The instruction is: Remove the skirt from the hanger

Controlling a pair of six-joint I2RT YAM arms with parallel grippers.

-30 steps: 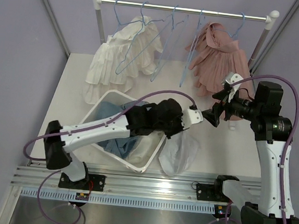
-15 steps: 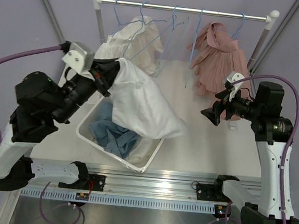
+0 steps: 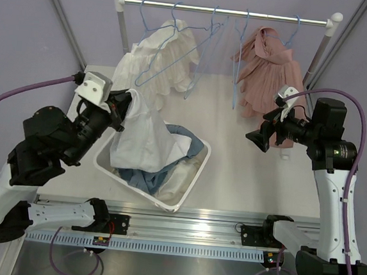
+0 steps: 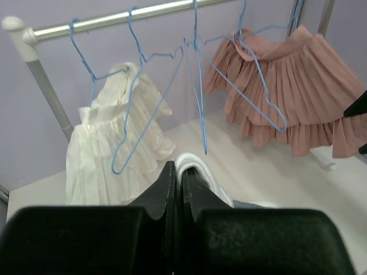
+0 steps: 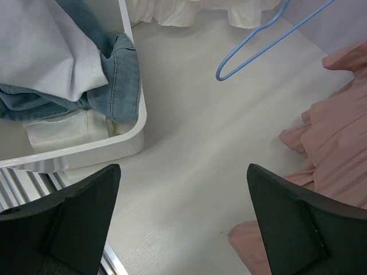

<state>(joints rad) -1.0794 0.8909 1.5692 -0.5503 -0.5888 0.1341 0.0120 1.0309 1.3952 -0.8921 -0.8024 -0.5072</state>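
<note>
**Top view.** Your left gripper (image 3: 122, 101) is clamped shut on the top edge of a white skirt (image 3: 141, 140). I take this to be the task's skirt, with no hanger in it. It hangs from the jaws at the left edge of the table (image 3: 244, 181), and its lower part drapes into the white basket (image 3: 189, 188) over the clothes already there. Your right gripper (image 3: 261, 136) hangs wide open and empty, just beside the pink skirt (image 3: 269, 71) at the rail's (image 3: 226, 12) right end. A ruffled white skirt (image 3: 161, 61) hangs at the rail's left end.

**Left wrist.** The jaws are pressed together, with a fold of the white skirt (image 4: 192, 166) pinched at the tips. Beyond them are bare blue hangers (image 4: 149, 109), the ruffled white skirt (image 4: 114, 154) and the pink skirt (image 4: 287, 97).

**Right wrist.** The fingers (image 5: 74, 217) are spread full and hold nothing, over bare table near the basket's (image 5: 135, 123) corner. The white skirt (image 5: 46, 46) lies on denim (image 5: 117, 74).

**Step (judgement).** The skirt is off the hanger and the drop into the basket is under way. Next, lower a little and open the left jaws, making sure the hem falls inside the rim. The pink skirt looks like the right arm's next target; you need to grip cloth, not wire.
</note>
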